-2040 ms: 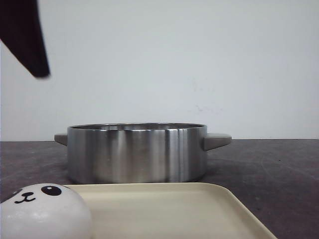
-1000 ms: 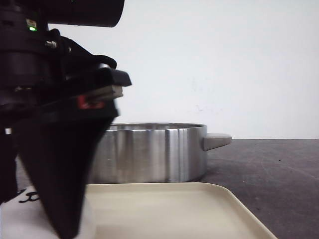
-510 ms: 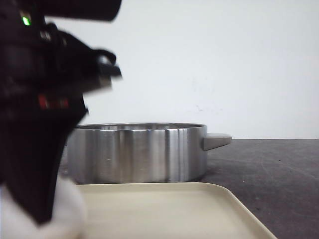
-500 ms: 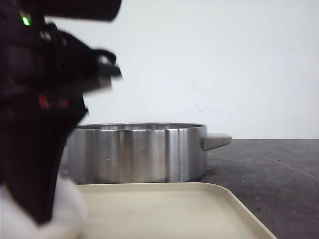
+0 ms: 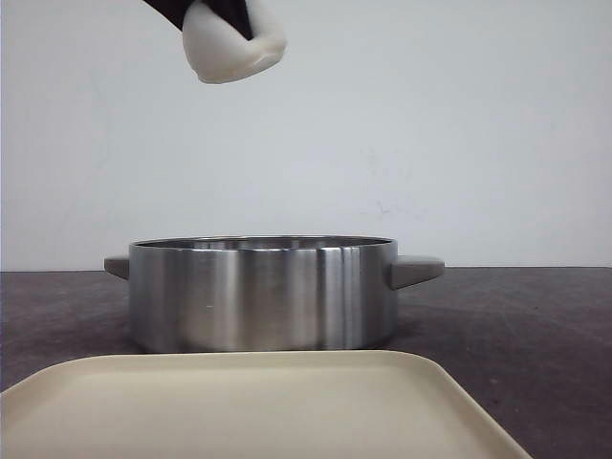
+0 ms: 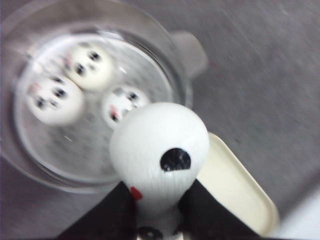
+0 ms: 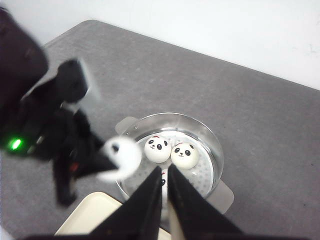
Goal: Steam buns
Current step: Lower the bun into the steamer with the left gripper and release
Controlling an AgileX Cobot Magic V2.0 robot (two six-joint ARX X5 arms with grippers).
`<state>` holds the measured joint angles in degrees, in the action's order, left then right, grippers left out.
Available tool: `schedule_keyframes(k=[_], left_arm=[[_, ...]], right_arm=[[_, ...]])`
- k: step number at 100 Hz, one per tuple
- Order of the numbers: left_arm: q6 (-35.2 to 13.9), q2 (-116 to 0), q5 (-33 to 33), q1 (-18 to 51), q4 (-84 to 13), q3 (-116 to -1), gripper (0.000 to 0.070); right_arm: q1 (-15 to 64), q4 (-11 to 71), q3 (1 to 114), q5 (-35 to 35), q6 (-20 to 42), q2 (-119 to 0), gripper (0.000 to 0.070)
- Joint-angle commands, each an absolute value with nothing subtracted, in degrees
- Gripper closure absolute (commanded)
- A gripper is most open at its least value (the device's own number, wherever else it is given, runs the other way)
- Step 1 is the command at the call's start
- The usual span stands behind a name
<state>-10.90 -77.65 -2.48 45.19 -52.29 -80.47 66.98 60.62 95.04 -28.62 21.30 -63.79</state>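
the left gripper [image 6: 159, 212] is now carrying the last smooth white panda-faced bun [image 5: 232, 43] high in the air, pinched between its black fingers [image 6: 205, 215], where half a second ago it was down on the cream rectangular plastic tray [image 5: 287, 406], which is now sitting bare below and behind it. three matching buns [image 6: 80, 90] are already lying in the round stainless-steel steamer pot [image 5: 263, 292] just ahead of and beneath the grip, so only lowering and releasing seems left. the right gripper [image 7: 165, 192] is hanging above the pot with its fingers nearly together, holding nothing.
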Motion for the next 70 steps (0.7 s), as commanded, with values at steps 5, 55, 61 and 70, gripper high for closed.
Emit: schedule_keyframes(k=[5,55,61,70], left_arm=[[-6.35,-81.56,-2.59,41.67,-51.0,-82.48,0.07],[-1.5,-99.44,-2.59,34.35,-46.22,-82.96,0.07],[-1.52,-100.95,-2.59,34.35,-46.09,-82.96,0.07],[-1.52,-102.96,-2.59,34.37,-46.3,-82.96,0.07]], right_arm=[[67.75,60.12,96.01,-28.99,22.15,-64.27,0.069],[67.75,60.97,95.98,-30.3,25.39,-64.29,0.069],[67.75,61.32,95.98,-30.5,25.96,-64.29,0.069],[67.75,62.02,95.98,-30.48,26.94,-64.29,0.069]])
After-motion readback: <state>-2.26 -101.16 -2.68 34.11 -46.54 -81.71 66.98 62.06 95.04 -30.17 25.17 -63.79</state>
